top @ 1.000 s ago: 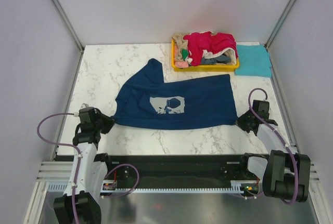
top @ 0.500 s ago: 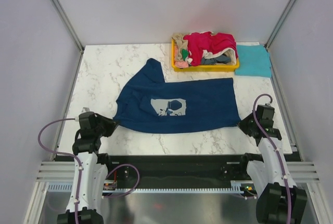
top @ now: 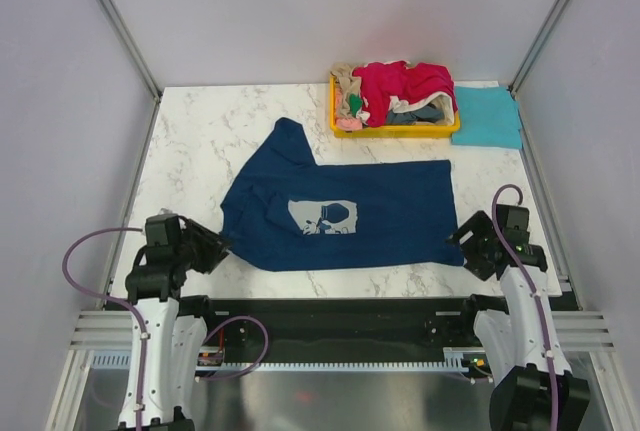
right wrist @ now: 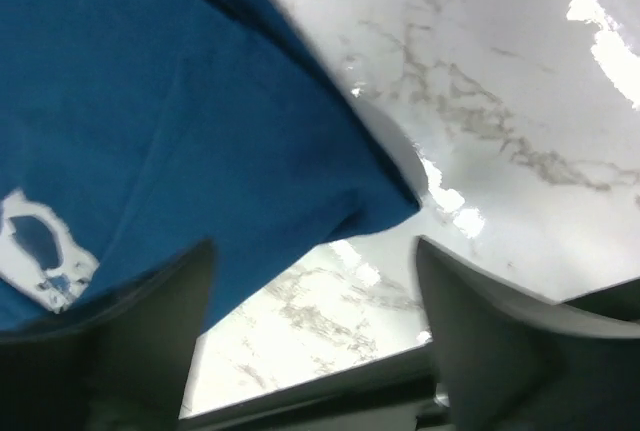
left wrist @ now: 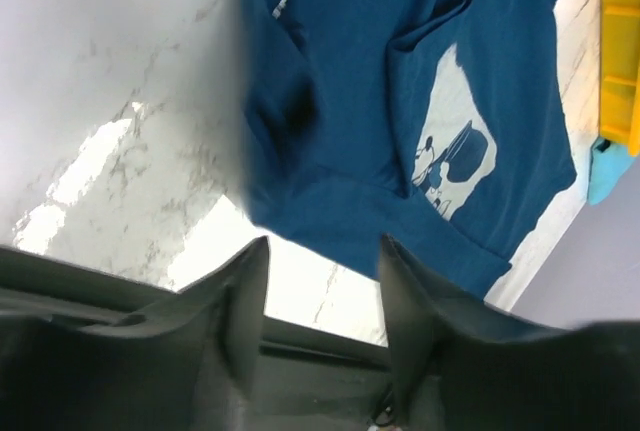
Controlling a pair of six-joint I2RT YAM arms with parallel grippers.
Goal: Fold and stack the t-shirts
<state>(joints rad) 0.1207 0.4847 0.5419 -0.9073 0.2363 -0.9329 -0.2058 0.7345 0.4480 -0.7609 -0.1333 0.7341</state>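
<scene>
Spread on the marble counter (top: 200,141), the navy t-shirt (top: 340,216) with pale Mickey print lies between both pincers. The left pincer (top: 216,247) gapes about half open, empty, shirt edge just ahead of its tips; the right pincer (top: 462,240) wide, shirt corner just ahead, ungripped. Heaped tees (top: 405,86) fill the yellow tray (top: 395,132), well beyond the right pincer.

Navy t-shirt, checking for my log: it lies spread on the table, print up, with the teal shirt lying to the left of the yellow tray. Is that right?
Not quite. The teal shirt lies to the right of the yellow tray, not the left, as the top external view shows. The rest holds: the navy t-shirt lies spread on the table, print up.
</scene>
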